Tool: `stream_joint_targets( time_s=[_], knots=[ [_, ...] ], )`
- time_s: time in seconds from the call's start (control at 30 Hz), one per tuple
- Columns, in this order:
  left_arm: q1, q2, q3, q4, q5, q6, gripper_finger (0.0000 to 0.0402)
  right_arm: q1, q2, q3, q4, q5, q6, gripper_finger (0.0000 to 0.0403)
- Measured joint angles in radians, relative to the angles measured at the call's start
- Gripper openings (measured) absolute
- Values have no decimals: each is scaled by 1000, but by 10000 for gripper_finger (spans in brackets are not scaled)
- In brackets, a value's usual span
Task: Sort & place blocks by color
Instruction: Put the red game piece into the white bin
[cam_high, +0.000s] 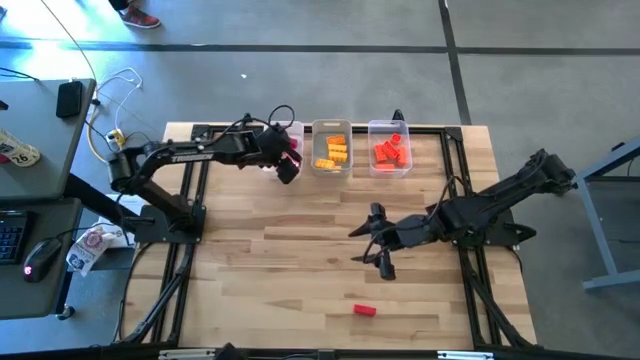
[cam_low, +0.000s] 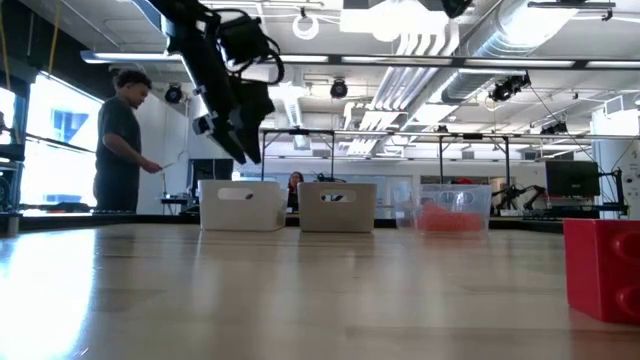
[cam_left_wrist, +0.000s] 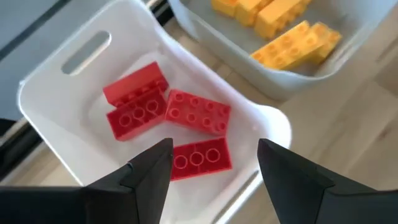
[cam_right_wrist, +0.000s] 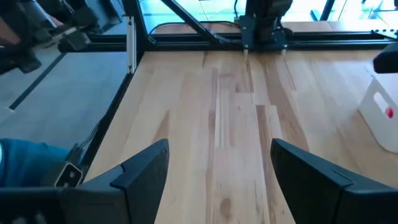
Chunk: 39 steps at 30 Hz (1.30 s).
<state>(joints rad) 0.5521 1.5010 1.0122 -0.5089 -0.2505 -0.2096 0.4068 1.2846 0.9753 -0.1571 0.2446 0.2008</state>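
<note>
1. Your left gripper (cam_left_wrist: 214, 163) hangs over the leftmost white rectangular plastic bin (cam_left_wrist: 56, 118) at the far edge of the wooden table (cam_high: 300, 260), fingers spread wide with nothing between them.
2. In that bin you have four small red plastic bricks (cam_left_wrist: 168, 115), only one lying studs up; three touch each other and the fourth (cam_left_wrist: 200, 159) lies just beside them, directly beneath the open fingers.
3. The middle bin (cam_high: 331, 148) holds your yellow-orange bricks (cam_high: 333, 150), piled together.
4. The rightmost clear bin (cam_high: 390, 150) holds the orange-red bricks (cam_high: 392, 150).
5. One red brick (cam_high: 364, 310) lies alone on the table near the front edge, well apart from all three bins.
6. Your right gripper (cam_high: 368, 243) waits above the bare table near its middle, between that lone brick and the bins, fingers parted and empty.
7. A person (cam_low: 120, 140) stands beyond the table, in the room behind.
</note>
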Motion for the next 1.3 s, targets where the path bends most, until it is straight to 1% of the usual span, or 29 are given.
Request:
stream_joint_targets(
  time_s=[0.13,0.33,0.4,0.5,0.67,0.87,1.3],
  knots=[
    [-33,-67,0,-51,0,-31,220,0,10,41,-52,8,8,268],
    [-116,-147,1,-178,-1,-118,220,2,87,148,-244,13,82,268],
    [-146,-157,0,-219,1,-149,220,2,117,186,-300,10,102,268],
    [-189,-163,0,-237,-1,-185,220,5,164,237,-396,-1,147,268],
    [-233,-158,0,-246,-53,-201,220,37,243,309,-532,-44,250,268],
    [-242,-155,0,-246,-76,-206,220,119,342,357,-567,-62,310,268],
    [-241,-155,0,-244,-78,-207,220,226,512,360,-557,-70,519,268]
  ],
)
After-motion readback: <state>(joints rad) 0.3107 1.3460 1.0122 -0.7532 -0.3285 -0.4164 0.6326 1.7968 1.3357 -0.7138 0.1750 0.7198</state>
